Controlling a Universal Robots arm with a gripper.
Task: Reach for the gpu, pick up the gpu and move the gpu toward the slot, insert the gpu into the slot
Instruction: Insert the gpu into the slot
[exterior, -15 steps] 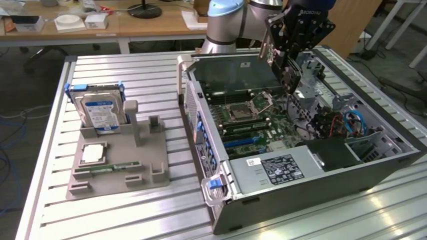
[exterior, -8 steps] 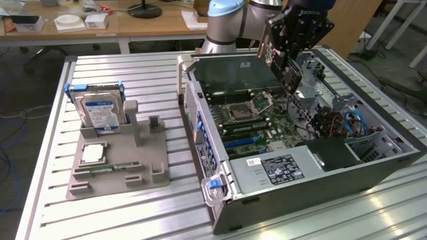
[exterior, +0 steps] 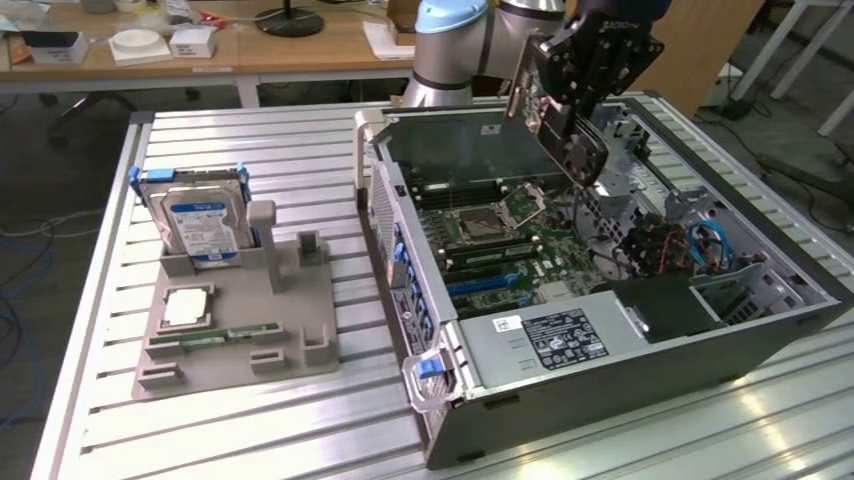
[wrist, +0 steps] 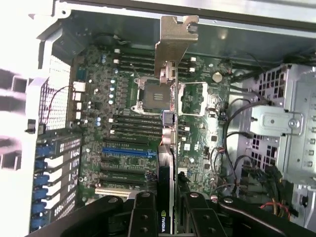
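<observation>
My gripper (exterior: 577, 75) is shut on the gpu (exterior: 566, 135), a thin card with a black cooler face, held tilted in the air above the open computer case (exterior: 641, 380). In the wrist view the gpu (wrist: 168, 123) appears edge-on, its silver end bracket (wrist: 176, 44) pointing away from my gripper (wrist: 168, 219), whose black fingers (wrist: 143, 217) clamp it from both sides. Below it lies the green motherboard (wrist: 123, 103) with a blue slot (wrist: 129, 152). That blue slot (exterior: 483, 286) sits lower on the board than the card hangs.
A grey fixture (exterior: 240, 330) at the exterior view's left holds a blue-labelled hard drive (exterior: 198, 225), a processor (exterior: 184, 308) and a memory stick (exterior: 214, 340). Inside the case are a power supply (exterior: 554, 340), a drive cage (wrist: 286, 133) and loose cables (exterior: 681, 245).
</observation>
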